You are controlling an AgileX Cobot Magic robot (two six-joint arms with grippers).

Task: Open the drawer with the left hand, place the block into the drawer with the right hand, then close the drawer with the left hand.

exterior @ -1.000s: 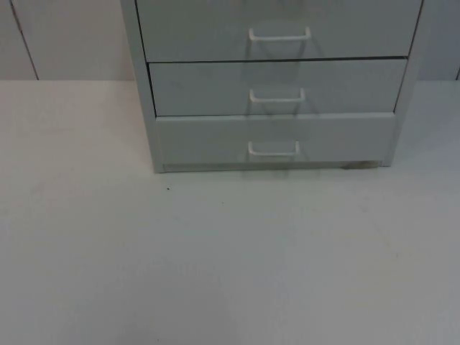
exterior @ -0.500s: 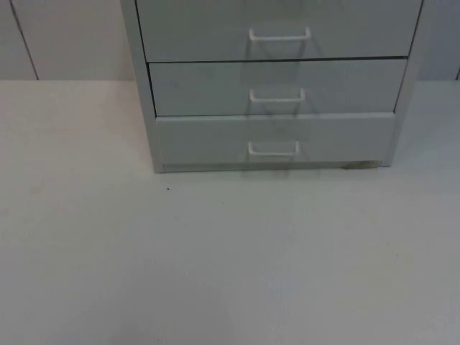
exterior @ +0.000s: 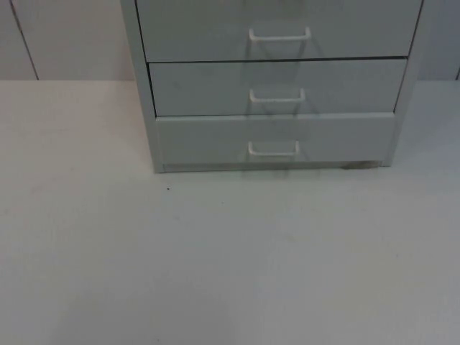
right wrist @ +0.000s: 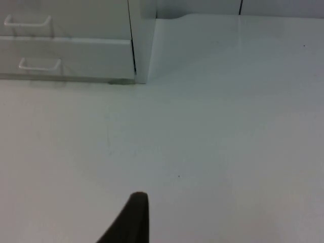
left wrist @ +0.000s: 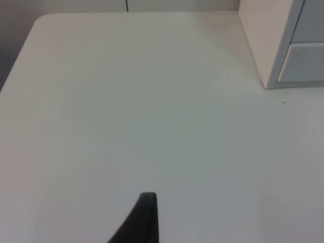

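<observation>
I cannot tell if my left jaws are open or closed. They hang over a bare part of the table [left wrist: 152,101], on the left side of the cabinet [left wrist: 258,40] and well apart from it. From this wrist I look at the plain side wall of the cabinet, and beside it at a narrow piece of the bottom drawer [left wrist: 304,63] front. A small dark speck [left wrist: 283,102] lies on the table just in front of the cabinet's corner.

For my right jaws it is the same: I cannot tell their state. They hang over the table in front of the cabinet's right corner post [right wrist: 144,40], also apart from it and touching nothing. From this wrist the bottom drawer [right wrist: 91,61] shows its white handle [right wrist: 39,64], and above it is the handle of the middle drawer [right wrist: 28,21].

In the top view the cabinet [exterior: 144,86] stands at the far side of the table [exterior: 230,259], with the grey partition wall [exterior: 65,36] behind it. Three drawers are one above the other: the top drawer [exterior: 201,29], the middle drawer [exterior: 201,88] and the bottom drawer [exterior: 201,140]. Each one has a white bar handle in the middle of its front [exterior: 279,34] [exterior: 277,95] [exterior: 274,149]. All three fronts are pushed in, with only thin dark gaps between them, so no drawer is opened yet. The speck [exterior: 168,189] is near the cabinet's left front corner.
</observation>
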